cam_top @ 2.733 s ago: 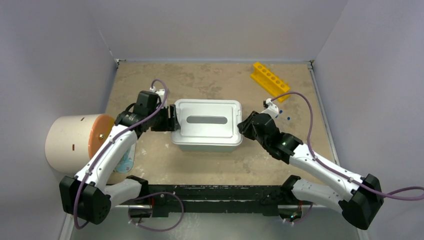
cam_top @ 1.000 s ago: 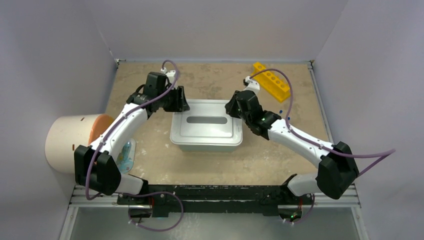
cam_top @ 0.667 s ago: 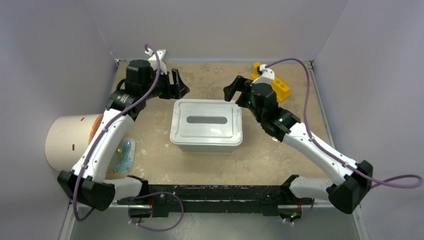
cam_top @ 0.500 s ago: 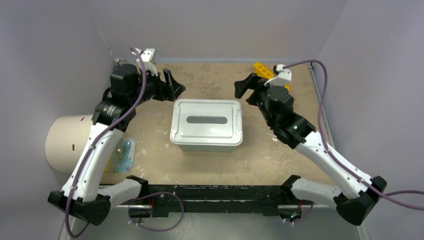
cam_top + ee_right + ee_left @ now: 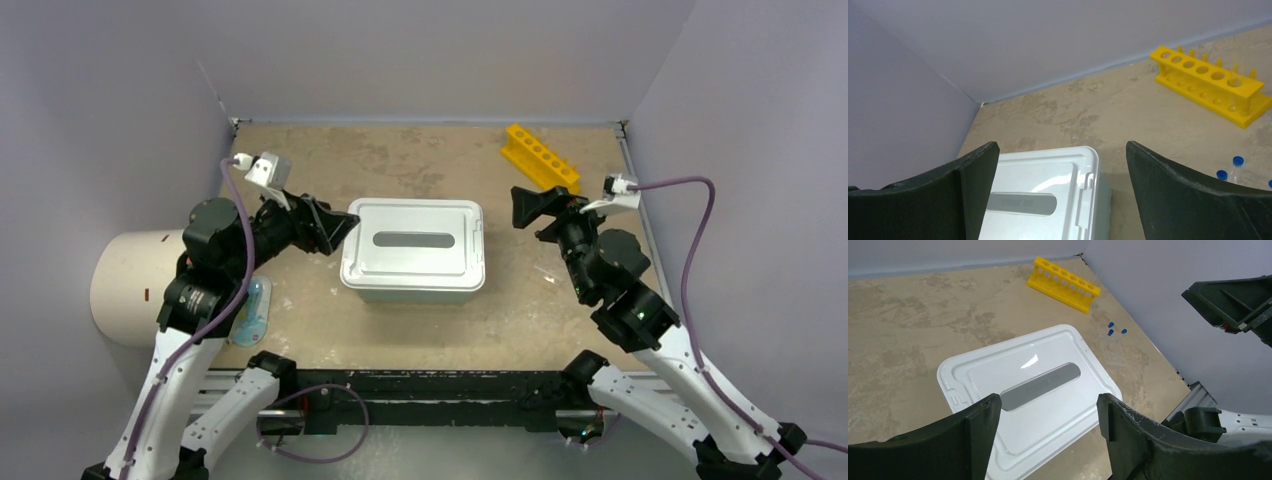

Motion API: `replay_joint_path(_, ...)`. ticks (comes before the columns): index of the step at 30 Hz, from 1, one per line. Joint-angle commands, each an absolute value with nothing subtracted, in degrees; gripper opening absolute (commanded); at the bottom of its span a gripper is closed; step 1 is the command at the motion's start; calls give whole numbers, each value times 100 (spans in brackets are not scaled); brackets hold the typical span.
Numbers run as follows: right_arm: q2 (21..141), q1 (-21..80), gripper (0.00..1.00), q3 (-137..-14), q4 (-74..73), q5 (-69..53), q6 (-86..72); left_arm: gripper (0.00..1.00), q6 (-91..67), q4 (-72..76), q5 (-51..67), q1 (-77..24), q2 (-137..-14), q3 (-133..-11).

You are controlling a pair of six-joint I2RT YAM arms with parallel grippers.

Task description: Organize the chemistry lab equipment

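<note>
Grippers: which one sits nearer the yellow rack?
The right gripper, right of the tub; the rack lies just behind it. The left gripper is across the tub.

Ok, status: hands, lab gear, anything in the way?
Both open, empty: left hand and right hand flank the lidded tub. Blue-capped tubes loose on table near yellow rack. Nothing blocking seen.

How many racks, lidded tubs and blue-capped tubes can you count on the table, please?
Yellow rack: 1
White-lidded tub: 1
Blue-capped tubes: 3
Total: 5
</note>
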State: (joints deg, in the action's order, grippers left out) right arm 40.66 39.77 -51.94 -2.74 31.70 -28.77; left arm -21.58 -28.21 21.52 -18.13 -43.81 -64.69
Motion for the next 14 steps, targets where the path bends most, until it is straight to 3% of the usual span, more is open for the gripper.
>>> replay_joint_path(1,3583,3964,99,-4875,116,2970,-2814,71,-2381,-2487,2330,-1811,-3897,-6151)
replay_joint_path(14,3205,3969,99,-4716,-272,2688,-3136,71,-2955,-2219,2071,-1811,-2964,-5304)
